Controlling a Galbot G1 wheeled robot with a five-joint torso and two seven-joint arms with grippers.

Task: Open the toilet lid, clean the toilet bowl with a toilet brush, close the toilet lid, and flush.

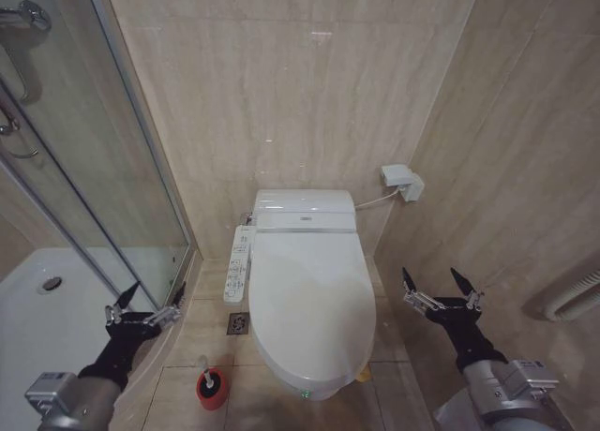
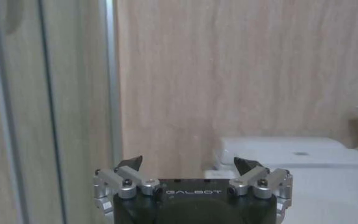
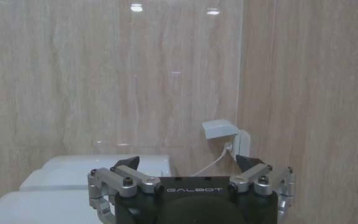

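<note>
The toilet lid (image 1: 309,300) is glossy white and lies shut, hiding the toilet bowl. A small yellow strap (image 1: 364,375) peeks out at its front right edge. On the floor left of the toilet, the toilet brush (image 1: 210,377) stands in its red round holder (image 1: 212,393). My left gripper (image 1: 157,290) hovers open above the shower edge, left of the toilet and above the brush. My right gripper (image 1: 430,279) hovers open to the right of the lid. Each wrist view shows its own gripper (image 2: 188,164) (image 3: 188,163) open and empty, with the white lid (image 2: 328,196) (image 3: 42,205) beyond it.
A narrow button panel (image 1: 238,264) runs along the toilet's left side, with a floor drain (image 1: 238,323) below it. The glass shower enclosure (image 1: 84,197) and white tray (image 1: 37,328) stand at the left. A wall socket (image 1: 403,181) (image 3: 223,130) is behind on the right, tiled walls close by.
</note>
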